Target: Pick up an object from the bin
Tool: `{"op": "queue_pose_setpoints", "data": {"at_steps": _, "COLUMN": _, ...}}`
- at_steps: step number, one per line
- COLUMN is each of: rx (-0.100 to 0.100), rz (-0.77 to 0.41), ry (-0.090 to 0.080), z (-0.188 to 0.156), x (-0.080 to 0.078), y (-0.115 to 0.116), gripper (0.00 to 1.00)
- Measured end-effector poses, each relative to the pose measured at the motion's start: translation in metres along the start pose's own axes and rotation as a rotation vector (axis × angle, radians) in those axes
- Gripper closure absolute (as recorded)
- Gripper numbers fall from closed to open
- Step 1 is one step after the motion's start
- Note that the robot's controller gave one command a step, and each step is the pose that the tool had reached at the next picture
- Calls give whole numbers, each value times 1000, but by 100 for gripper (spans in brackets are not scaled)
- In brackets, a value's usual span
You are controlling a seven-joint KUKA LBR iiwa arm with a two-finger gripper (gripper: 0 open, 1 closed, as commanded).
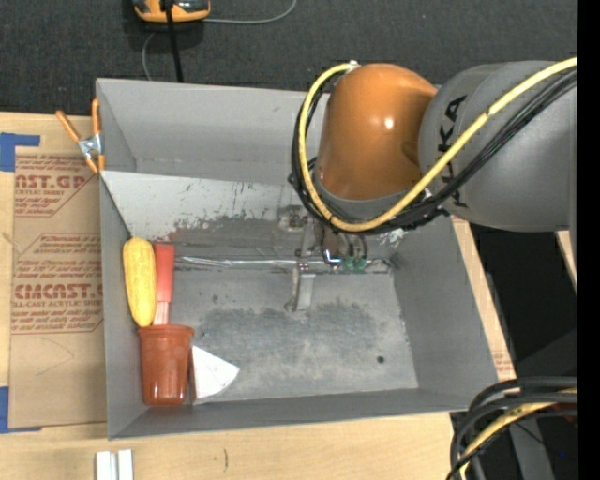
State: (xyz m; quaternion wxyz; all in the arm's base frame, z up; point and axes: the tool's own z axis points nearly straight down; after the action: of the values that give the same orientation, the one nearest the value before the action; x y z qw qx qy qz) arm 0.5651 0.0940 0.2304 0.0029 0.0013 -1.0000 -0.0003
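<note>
Jaws at bin (187, 122) middle, state unclear; yellow corn-like cob (140, 281), red cup (166, 367) at left wall.

A dark, carpet-like floor (394, 28) is seen beyond the far rim of the grey metal bin (187, 117). On that floor, at the upper edge, a small orange-and-black device (171, 8) is cut off by the frame (its kind cannot be told). A black cable (175, 52) is led from it towards the bin, and a thin pale wire (251, 20) is curved away to its right. Along the bin's near side a pale wooden tabletop (309, 445) is shown, softly and evenly lit.
</note>
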Motion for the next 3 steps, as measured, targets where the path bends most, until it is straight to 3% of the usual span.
{"op": "queue_pose_setpoints", "data": {"at_steps": 1, "rx": -1, "rz": 1, "ry": -8, "z": -5, "x": -1, "y": 0, "gripper": 0}}
{"op": "queue_pose_setpoints", "data": {"at_steps": 2, "rx": -1, "rz": 17, "ry": -14, "z": 35, "x": 7, "y": 29, "gripper": 0}}
{"op": "queue_pose_setpoints", "data": {"at_steps": 3, "rx": 0, "rz": 16, "ry": 7, "z": 23, "x": 19, "y": 27, "gripper": 0}}
